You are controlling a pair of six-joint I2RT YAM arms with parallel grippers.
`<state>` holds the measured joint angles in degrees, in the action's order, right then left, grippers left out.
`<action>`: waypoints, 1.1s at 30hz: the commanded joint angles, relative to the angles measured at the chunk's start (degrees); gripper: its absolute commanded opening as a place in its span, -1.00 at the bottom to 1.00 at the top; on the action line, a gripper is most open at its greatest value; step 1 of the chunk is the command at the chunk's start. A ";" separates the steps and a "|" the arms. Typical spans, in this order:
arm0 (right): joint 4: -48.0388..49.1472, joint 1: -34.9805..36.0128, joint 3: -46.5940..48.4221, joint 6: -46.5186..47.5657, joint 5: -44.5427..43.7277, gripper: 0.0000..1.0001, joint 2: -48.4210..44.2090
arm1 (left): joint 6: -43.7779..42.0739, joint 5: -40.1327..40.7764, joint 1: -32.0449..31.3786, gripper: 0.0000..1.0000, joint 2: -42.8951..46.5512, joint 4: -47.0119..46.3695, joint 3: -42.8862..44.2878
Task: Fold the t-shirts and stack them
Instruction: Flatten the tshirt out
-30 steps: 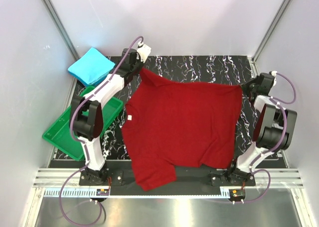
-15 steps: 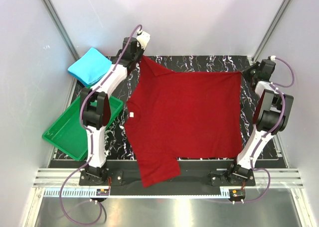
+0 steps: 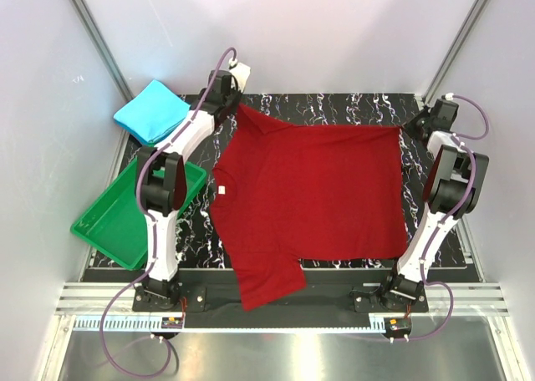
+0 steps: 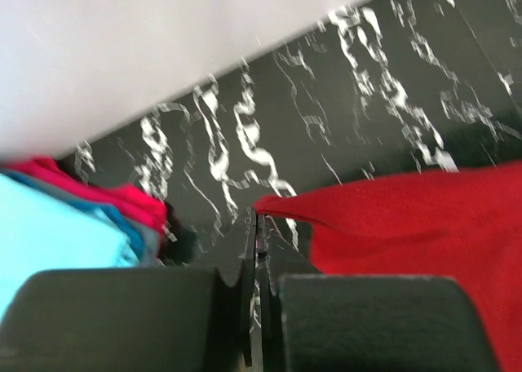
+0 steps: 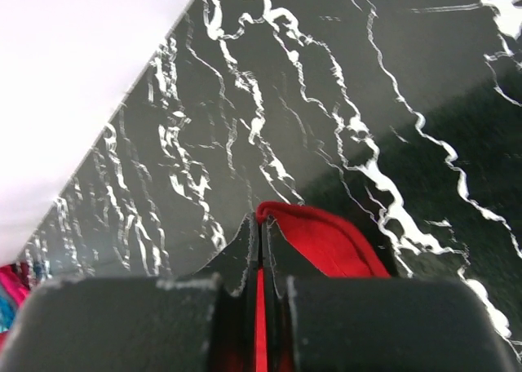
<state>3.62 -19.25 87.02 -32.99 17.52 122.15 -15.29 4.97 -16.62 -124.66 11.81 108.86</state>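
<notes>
The dark red t-shirt (image 3: 309,197) lies spread over the black marbled table (image 3: 334,105), one sleeve reaching the near edge. My left gripper (image 3: 234,107) is shut on its far left corner; in the left wrist view the red cloth (image 4: 424,225) ends in a tip at my shut jaws (image 4: 259,221). My right gripper (image 3: 408,129) is shut on the far right corner; in the right wrist view a red fold (image 5: 326,241) is pinched between the jaws (image 5: 261,221). The cyan-blue t-shirt (image 3: 152,111) lies folded at the far left, and shows in the left wrist view (image 4: 49,241).
A green plastic tray (image 3: 100,222) sits at the left edge of the table, partly off it. White walls and metal posts close in the far side and both sides. A bit of pink-red cloth (image 4: 122,197) shows beside the cyan shirt.
Both grippers have moved away toward the far edge with the shirt's corners. The red shirt has been drawn out flatter and farther back; its far hem is now straight.
</notes>
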 commanded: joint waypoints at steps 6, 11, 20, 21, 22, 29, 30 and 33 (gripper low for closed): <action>-6.25 -0.18 -3.52 5.39 -5.03 -1.00 -7.35 | 6.85 -1.19 -0.87 -1.00 12.24 6.11 -7.60; -7.83 -0.18 -5.81 5.49 -7.14 -1.00 -10.87 | 8.60 -0.58 -0.96 -1.00 18.30 7.52 -13.22; -8.98 -0.27 -12.84 5.48 -8.91 -1.00 -14.57 | 15.02 -3.30 -1.04 -1.00 24.90 10.60 -23.58; -9.33 -0.27 -13.45 5.40 -8.91 -1.00 -14.13 | 16.68 -3.39 -1.22 -1.00 25.25 10.51 -24.47; -9.42 -0.27 -13.72 5.05 -8.82 -1.00 -14.04 | 17.30 -3.39 -1.39 -1.00 25.69 10.60 -25.35; -9.42 -0.27 -15.30 4.78 -8.55 -1.00 -12.72 | 16.61 -4.53 -2.89 -1.00 23.50 10.51 -31.07; -9.33 -0.27 -15.57 4.78 -8.47 -1.00 -12.81 | 17.56 -4.53 -3.06 -1.00 23.59 10.51 -32.12; -9.42 -0.27 -16.18 4.43 -8.64 -0.99 -13.43 | 18.28 -4.62 -3.33 -1.00 23.59 10.25 -33.36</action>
<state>-6.50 -19.25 71.46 -28.75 10.04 109.58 1.39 1.74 -19.55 -101.34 23.53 76.49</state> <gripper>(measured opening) 0.017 0.012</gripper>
